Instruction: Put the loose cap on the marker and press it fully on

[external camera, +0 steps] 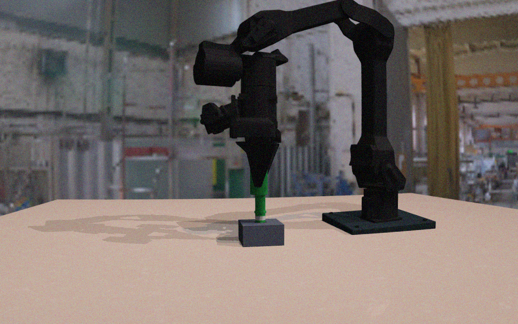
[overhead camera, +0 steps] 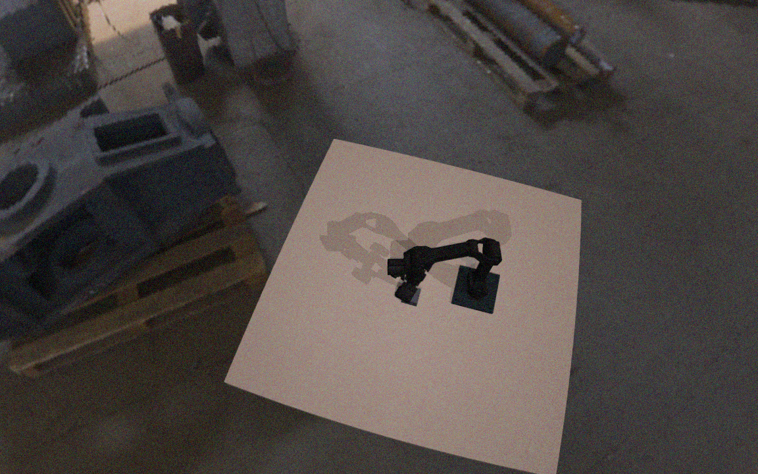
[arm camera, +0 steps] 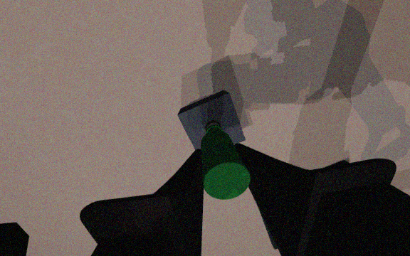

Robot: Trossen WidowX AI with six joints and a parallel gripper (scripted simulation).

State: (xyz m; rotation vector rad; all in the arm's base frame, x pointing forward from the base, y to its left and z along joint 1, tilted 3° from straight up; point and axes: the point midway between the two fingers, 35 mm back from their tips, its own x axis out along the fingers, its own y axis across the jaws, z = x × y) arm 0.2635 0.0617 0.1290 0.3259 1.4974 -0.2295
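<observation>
My gripper [external camera: 257,183] [arm camera: 218,151] is shut on the green cap [external camera: 259,191] [arm camera: 226,180], which it holds upright, open end down. The marker [external camera: 260,204] stands upright in the grey holder block [overhead camera: 415,298] [external camera: 261,235] [arm camera: 194,124]. In the exterior view the cap is in line over the marker, its lower rim level with the top of the green body. The dark tip is hidden inside the cap. The marker's narrower green body, ring and white band show below the cap. In the wrist view the cap hides most of the marker.
The arm's dark base plate [overhead camera: 460,298] [external camera: 345,226] is on the pale table [overhead camera: 399,377] [external camera: 252,281], to the right of the holder block in the top and exterior views. The arm arches over from there. Its shadow falls across the table to the left.
</observation>
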